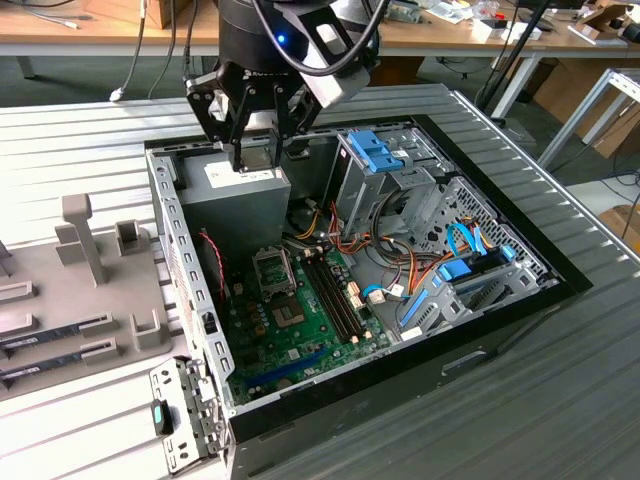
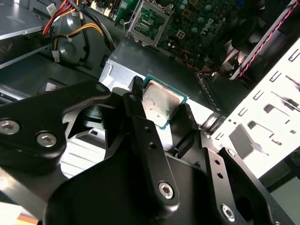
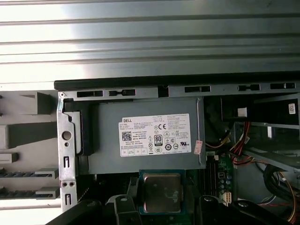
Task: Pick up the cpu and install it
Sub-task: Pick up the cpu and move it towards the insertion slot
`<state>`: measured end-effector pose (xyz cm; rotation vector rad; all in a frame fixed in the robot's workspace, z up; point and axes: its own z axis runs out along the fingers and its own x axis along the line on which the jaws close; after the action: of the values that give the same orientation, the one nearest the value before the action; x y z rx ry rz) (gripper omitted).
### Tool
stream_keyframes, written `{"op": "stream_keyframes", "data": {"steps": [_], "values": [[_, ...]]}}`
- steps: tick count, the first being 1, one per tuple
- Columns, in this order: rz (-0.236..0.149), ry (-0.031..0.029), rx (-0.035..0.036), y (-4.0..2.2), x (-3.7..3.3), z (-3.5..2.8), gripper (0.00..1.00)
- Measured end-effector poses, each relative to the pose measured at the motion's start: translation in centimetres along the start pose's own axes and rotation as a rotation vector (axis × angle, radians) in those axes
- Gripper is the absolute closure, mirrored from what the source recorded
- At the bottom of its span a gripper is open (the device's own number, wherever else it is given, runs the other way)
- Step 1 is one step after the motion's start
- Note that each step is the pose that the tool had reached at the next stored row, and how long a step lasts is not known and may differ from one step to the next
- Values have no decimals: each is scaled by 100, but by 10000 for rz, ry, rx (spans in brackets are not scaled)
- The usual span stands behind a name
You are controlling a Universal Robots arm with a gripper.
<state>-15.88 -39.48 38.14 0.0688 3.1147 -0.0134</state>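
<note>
The cpu is a small square chip with a pale metal top and a green rim. My gripper is shut on it, one black finger on each of two opposite edges. In the exterior view the gripper hangs over the grey power supply box at the back of the open computer case. The empty cpu socket lies on the green motherboard, nearer the front than the gripper.
Black memory slots run beside the socket. A drive cage with blue clips and bundles of coloured cables fill the case's right half. Its metal side wall stands at the exterior view's left, next to a grey tray holding long thin memory sticks.
</note>
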Motion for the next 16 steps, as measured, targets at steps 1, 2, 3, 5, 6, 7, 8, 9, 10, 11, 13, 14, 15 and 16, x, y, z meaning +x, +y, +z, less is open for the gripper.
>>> {"op": "stream_keyframes", "data": {"steps": [1,2,3,5,6,7,8,9,10,11,13,14,15,16], "values": [[0,0,0,-2,-7,1,53],[0,0,0,-4,-13,2,53],[0,0,0,-7,-22,4,53],[1,0,0,-12,-35,6,53],[1,0,0,-13,-40,7,53],[1,0,0,-15,-45,8,53],[0,-1,-1,-17,-49,9,53],[0,0,0,-19,-57,10,53],[0,0,0,-20,-61,11,53],[0,-1,-1,-22,-65,12,53],[0,-1,-2,-25,-76,14,53],[0,-1,-1,-26,-80,14,53],[0,-1,-2,-27,-85,16,53],[0,0,-1,-29,-94,17,53]]}}
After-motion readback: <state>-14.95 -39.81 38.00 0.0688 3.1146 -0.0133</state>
